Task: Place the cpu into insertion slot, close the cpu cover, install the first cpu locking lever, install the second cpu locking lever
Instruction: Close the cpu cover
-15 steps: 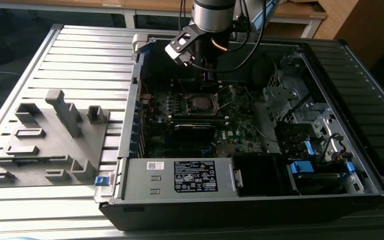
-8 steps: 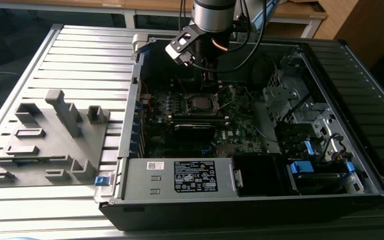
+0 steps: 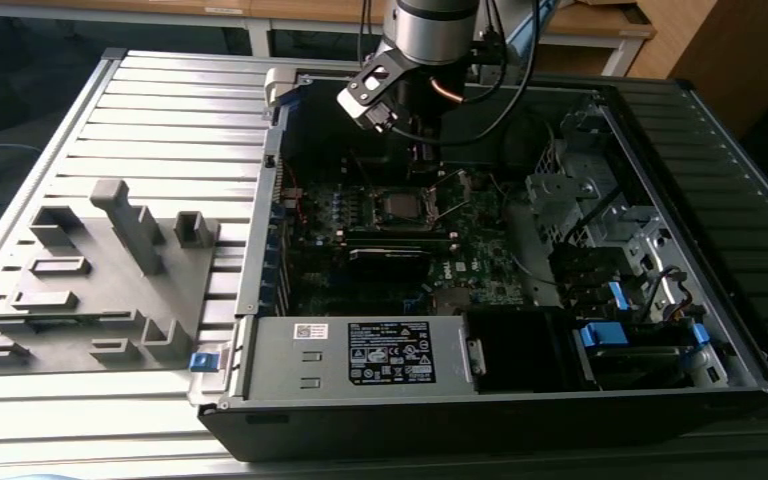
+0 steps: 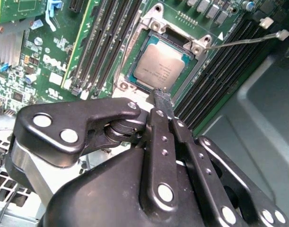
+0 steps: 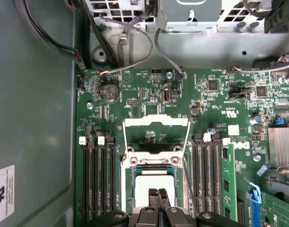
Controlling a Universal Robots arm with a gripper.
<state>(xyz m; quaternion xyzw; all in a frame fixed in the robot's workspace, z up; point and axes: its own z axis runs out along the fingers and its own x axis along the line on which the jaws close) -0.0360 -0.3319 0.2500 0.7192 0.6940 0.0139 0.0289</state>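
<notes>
cpu seated in insertion slot; hand pinched closed at cpu edge.

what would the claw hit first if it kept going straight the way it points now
Most likely the cpu, sitting in the insertion slot right ahead of the claw in the second wrist view; how far off is unclear.

Nothing much legible, honestly. The black label on the power supply and the small barcode sticker beside it are tiny print. The green board has white lettering, the cpu faint engraving, and the case wall a white sticker with a mark.
</notes>
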